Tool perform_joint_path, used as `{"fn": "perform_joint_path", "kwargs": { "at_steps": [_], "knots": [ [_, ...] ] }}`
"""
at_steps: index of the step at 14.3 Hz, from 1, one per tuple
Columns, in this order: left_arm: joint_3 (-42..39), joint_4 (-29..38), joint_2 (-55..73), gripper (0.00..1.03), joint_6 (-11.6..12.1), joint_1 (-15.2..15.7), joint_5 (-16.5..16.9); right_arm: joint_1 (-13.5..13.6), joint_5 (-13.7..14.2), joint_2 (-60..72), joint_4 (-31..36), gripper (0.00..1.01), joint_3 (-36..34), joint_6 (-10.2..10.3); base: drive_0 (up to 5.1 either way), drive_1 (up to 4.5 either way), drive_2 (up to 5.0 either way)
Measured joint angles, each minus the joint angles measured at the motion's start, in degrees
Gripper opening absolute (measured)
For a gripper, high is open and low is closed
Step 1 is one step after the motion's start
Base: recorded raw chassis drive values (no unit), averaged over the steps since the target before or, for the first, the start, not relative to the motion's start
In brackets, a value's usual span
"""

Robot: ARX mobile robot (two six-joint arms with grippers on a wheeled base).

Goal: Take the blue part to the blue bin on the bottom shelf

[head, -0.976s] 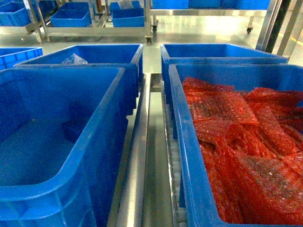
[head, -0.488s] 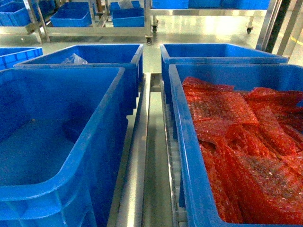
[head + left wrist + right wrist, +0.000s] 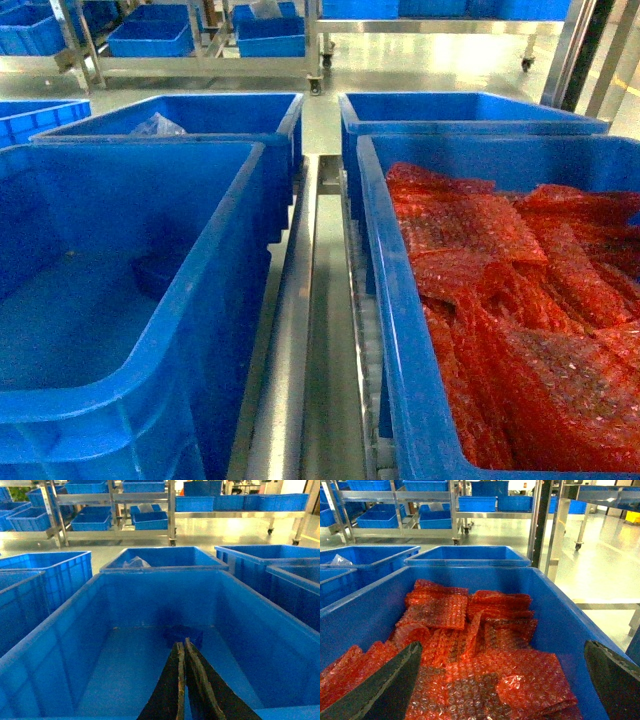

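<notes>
A small dark blue part (image 3: pixel 160 272) lies on the floor of the big blue bin (image 3: pixel 215 300) at the left, near its far wall. In the left wrist view my left gripper (image 3: pixel 182 644) is shut with nothing between its fingers, and its tips point at the blue part (image 3: pixel 196 635) just beyond them. Over the right-hand bin (image 3: pixel 560 630) my right gripper (image 3: pixel 502 647) hangs wide open and empty. Neither gripper shows in the head view. A shiny steel rail (image 3: pixel 290 340) with white rollers (image 3: pixel 366 335) runs between the bins; I cannot tell whether this level is the bottom shelf.
The right bin (image 3: pixel 400 330) is full of red bubble-wrap bags (image 3: pixel 500 290). Two more blue bins (image 3: pixel 200 115) (image 3: pixel 460 108) stand behind, the left one holding a clear bag (image 3: pixel 155 126). Steel racks (image 3: pixel 200 65) with blue bins stand across the floor.
</notes>
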Motion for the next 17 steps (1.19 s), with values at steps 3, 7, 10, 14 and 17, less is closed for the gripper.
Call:
{"fn": "perform_joint_path", "kwargs": {
  "at_steps": [3,7,10,14,17],
  "knots": [
    [0.00,0.04,0.00,0.23,0.00,0.00,0.00,0.00,-0.02,0.00,0.02,0.98,0.00,0.00,0.0,0.00,0.0],
    [0.00,0.04,0.00,0.74,0.00,0.00,0.00,0.00,-0.02,0.00,0.02,0.98,0.00,0.00,0.0,0.00,0.0],
    [0.00,0.04,0.00,1.00,0.04,0.00,0.00,0.00,-0.02,0.00,0.02,0.98,0.00,0.00,0.0,0.00,0.0],
    [0.00,0.04,0.00,0.97,0.00,0.00,0.00,0.00,-0.02,0.00,0.02,0.98,0.00,0.00,0.0,0.00,0.0],
    [0.00,0.04,0.00,0.98,0.02,0.00,0.00,0.00,-0.02,0.00,0.02,0.98,0.00,0.00,0.0,0.00,0.0]
  ]
}}
